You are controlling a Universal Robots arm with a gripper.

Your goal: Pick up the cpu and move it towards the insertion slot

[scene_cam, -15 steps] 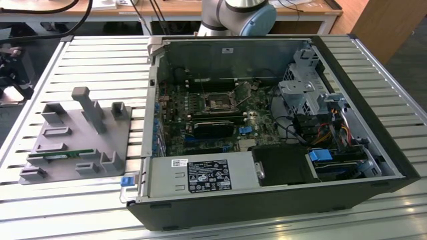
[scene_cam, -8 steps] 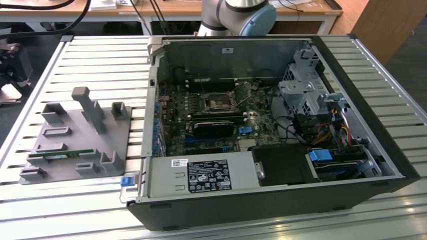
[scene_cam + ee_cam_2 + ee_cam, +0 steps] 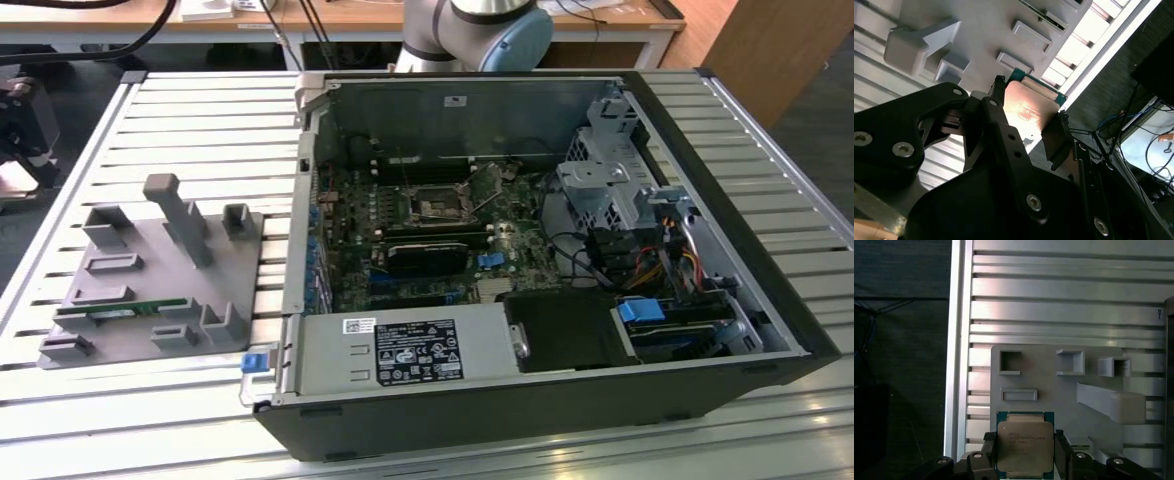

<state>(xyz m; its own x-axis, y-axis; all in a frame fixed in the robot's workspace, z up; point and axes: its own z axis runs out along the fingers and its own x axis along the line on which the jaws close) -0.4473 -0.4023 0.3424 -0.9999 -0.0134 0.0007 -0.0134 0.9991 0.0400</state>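
- The slatted metal surface [image 3: 200,110] runs past the bottom edge of the exterior view, so its full extent is cut off.
- One open computer case [image 3: 534,420] lies on it; cables and drive cages hide much of the interior.
- One grey holder block [image 3: 147,280] sits towards the exterior view's left, beside the case. The first wrist view shows three box-like pockets and one low rectangular frame on it.
- The arm [image 3: 487,25] is cut off at the top edge of the exterior view – just one joint shows there, and part of the claw at the left edge.
- One green motherboard [image 3: 350,285] lies inside the case, partly covered by a black card.
- The claw [image 3: 1025,455] has two fingers [image 3: 1061,452], one against each opposite edge of the cpu [image 3: 1024,445], closed on it; its body is cut off in both wrist views.
- One green memory stick [image 3: 114,315] lies in the holder block.
- The cpu, one chip, hangs over the holder block – whether it is clear of its pocket is hard to tell.
- One insertion slot [image 3: 438,205] sits on the motherboard, well apart from the holder block.
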